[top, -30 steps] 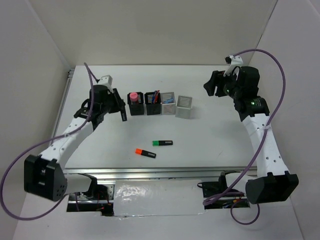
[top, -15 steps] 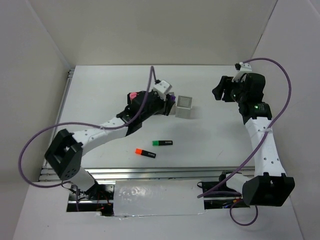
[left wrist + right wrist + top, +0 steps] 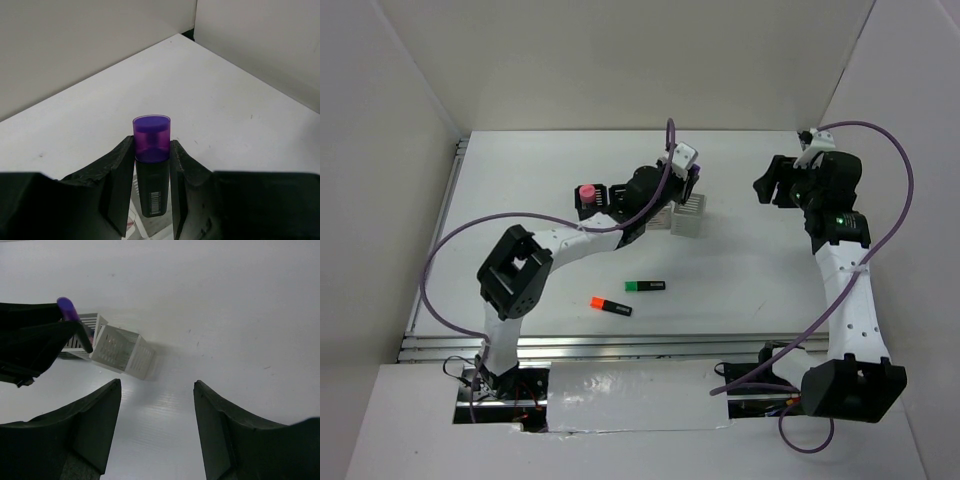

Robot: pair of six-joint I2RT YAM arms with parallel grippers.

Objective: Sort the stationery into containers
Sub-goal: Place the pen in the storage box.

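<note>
My left gripper (image 3: pixel 686 186) is shut on a purple-capped black highlighter (image 3: pixel 151 150) and holds it upright just above the rightmost light grey cup (image 3: pixel 690 216). The cap also shows in the right wrist view (image 3: pixel 66 309), over that cup (image 3: pixel 122 352). A black cup holding a pink-topped marker (image 3: pixel 586 196) stands at the left end of the row; my left arm hides the middle cups. A green highlighter (image 3: pixel 645 286) and an orange highlighter (image 3: pixel 611 306) lie on the table nearer me. My right gripper (image 3: pixel 775 180) is open and empty, right of the cups, also seen in its own view (image 3: pixel 157 405).
White walls close in the table at the back and both sides. A metal rail (image 3: pixel 450 200) runs along the left edge. My left arm (image 3: pixel 570 238) stretches across the row of cups.
My left gripper has swung right from the left end of the cup row to above the rightmost grey cup, carrying the purple highlighter. My right gripper has drawn slightly right.
</note>
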